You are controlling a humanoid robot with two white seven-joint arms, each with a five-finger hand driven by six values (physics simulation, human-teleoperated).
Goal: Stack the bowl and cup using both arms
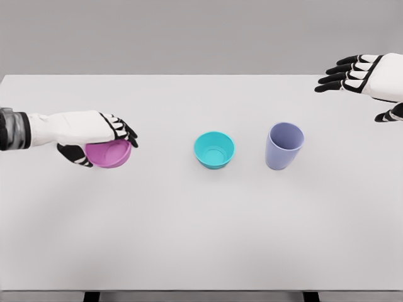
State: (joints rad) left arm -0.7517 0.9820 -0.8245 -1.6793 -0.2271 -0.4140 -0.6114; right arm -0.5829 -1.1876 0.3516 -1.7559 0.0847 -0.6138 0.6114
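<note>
left hand (94, 135) clasps pink bowl (109, 153) | right hand (362, 74) spread, empty, 2 o'clock | carry level to teal bowl (214, 150), centre rims

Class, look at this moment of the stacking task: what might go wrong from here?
1. The left hand grips the pink bowl from above; it may slip or tilt when lifted.
2. The right hand hangs open near the purple cup; a careless approach might topple that tall cup toward the teal bowl.

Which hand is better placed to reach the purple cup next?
Right, probably. The right hand hovers open beyond the purple cup, on its side. The left hand already grips the pink bowl.
</note>
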